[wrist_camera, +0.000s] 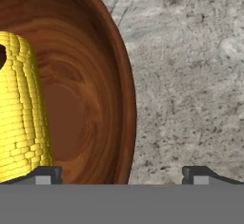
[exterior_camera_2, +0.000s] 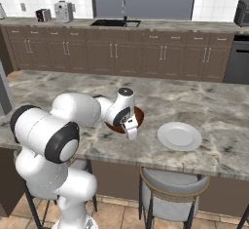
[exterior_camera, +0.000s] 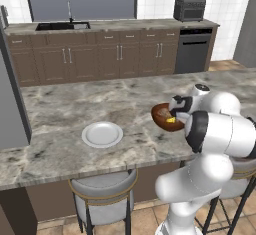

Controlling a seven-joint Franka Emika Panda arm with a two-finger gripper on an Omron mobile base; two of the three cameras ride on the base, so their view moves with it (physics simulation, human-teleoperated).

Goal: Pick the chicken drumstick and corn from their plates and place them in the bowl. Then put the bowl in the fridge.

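Straddling the Bowl Rim With Spread Jaws

Hovering at the centre of the right base view, the gripper (exterior_camera_2: 130, 129) is sitting over the near edge of the bowl (exterior_camera_2: 139, 117), its jaws standing wide apart and grasping nothing. In the hand view the two fingertips (wrist_camera: 46, 174) are rising at the bottom of the frame, one over the bowl's interior and the other over the bare marble counter (wrist_camera: 190, 85), so the wooden rim is running between them.

The corn (wrist_camera: 19, 108) is lying inside the bowl at the left of the hand view, its yellow kernels resting against the glossy reddish-brown wall. In the left base view the same yellow is showing at the right of the frame, within the bowl and just beside the robot's wrist.

One white plate (exterior_camera: 102, 134) is lying flat on the counter, at lower centre-left of the left base view and well apart from the bowl. Whether the chicken drumstick is in the bowl cannot be told.
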